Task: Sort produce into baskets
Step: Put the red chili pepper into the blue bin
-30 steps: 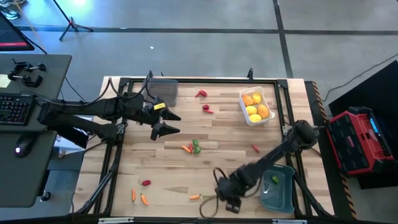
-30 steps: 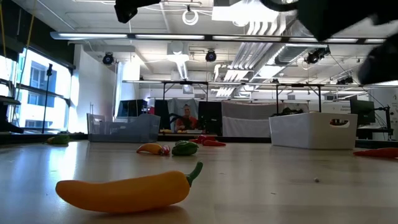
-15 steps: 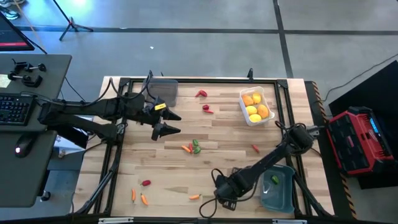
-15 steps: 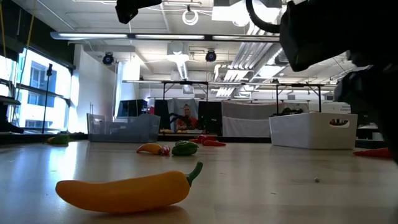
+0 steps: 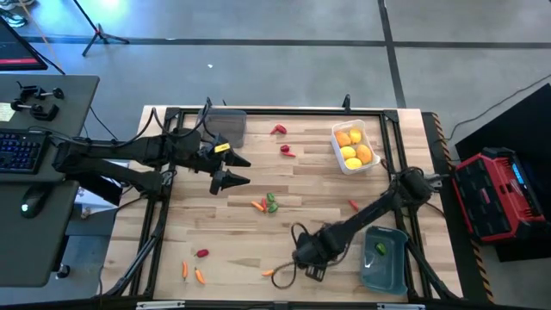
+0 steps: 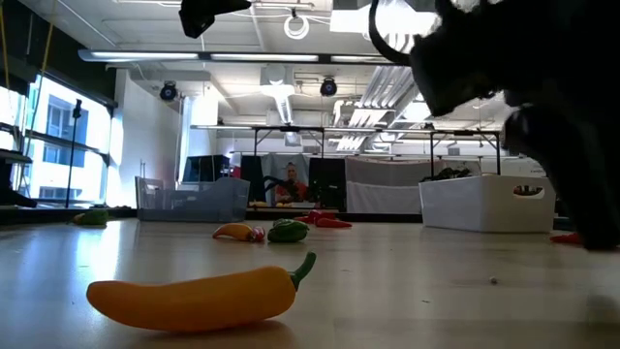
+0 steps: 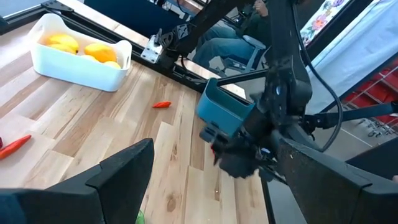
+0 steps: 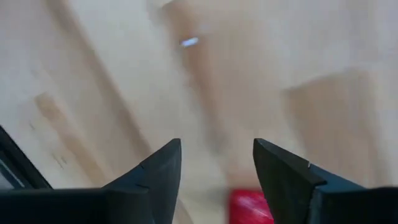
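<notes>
Small toy produce lies scattered on the wooden table: red peppers [image 5: 279, 130], a carrot and a green pepper [image 5: 270, 203] mid-table, carrots [image 5: 198, 275] and an orange pepper [image 5: 269, 273] near the front edge. The orange pepper also lies in the foreground of the low view [image 6: 194, 296]. My right gripper [image 5: 298, 262] is open and points down at a red pepper on the table just right of that pepper; its wrist view [image 8: 217, 146] shows wood between the fingers. My left gripper [image 5: 236, 170] hangs open above the table's left-middle.
A white bin [image 5: 355, 146] with yellow-orange fruits stands far right. A clear grey bin [image 5: 225, 126] stands far left. A blue-grey bin [image 5: 385, 258] holding a green pepper stands near right. A black frame rims the table. A red patch [image 8: 249, 208] shows between my right fingers.
My right gripper has moved a little away from the table's near edge, staying open. The produce has stayed put.
</notes>
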Controlling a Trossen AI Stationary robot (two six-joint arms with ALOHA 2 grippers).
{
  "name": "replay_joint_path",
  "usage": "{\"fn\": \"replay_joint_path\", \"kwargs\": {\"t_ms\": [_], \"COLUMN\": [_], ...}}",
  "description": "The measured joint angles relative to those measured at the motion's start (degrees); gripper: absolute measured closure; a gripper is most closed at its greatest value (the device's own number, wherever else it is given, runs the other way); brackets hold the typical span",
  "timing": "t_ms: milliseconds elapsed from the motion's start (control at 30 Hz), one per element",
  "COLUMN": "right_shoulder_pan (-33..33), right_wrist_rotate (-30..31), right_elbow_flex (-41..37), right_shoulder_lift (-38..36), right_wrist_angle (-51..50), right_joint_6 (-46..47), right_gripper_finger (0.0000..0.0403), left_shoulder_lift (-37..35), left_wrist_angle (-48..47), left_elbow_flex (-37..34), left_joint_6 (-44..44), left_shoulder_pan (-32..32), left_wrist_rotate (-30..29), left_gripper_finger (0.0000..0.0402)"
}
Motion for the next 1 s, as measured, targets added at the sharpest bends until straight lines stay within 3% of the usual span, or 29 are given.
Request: {"fn": "replay_joint_path", "kwargs": {"t_ms": [200, 367, 533, 767, 1000], "right_shoulder_pan": [-4.1, -4.0, -0.6, 2.7, 2.9], "right_wrist_rotate": [2.6, -4.1, -5.1, -5.0, -3.1], "right_elbow_flex": [0.0, -0.8, -3.4, -7.2, -10.8], "right_shoulder_lift": [-7.3, -10.1, -9.1, -8.7, -8.7], "right_wrist_angle": [-6.6, -6.0, 1.4, -3.1, 4.9], "right_joint_6": [4.9, 28.0, 44.0, 57.2, 63.3], "right_gripper_finger": [0.0221, 0.0222, 0.0222, 0.0222, 0.0222], "left_shoulder_lift": [0.0, 0.0, 0.0, 0.0, 0.0], "left_wrist_angle": [0.2, 0.2, 0.2, 0.2, 0.2], "left_elbow_flex": [0.0, 0.0, 0.0, 0.0, 0.0], "left_joint_6": [0.1, 0.0, 0.1, 0.9, 1.0], "left_shoulder_pan": [0.0, 0.0, 0.0, 0.0, 0.0], "left_wrist_rotate": [0.0, 0.0, 0.0, 0.0, 0.0], "left_gripper_finger": [0.0073, 0.0073, 0.0073, 0.0073, 0.0073]}}
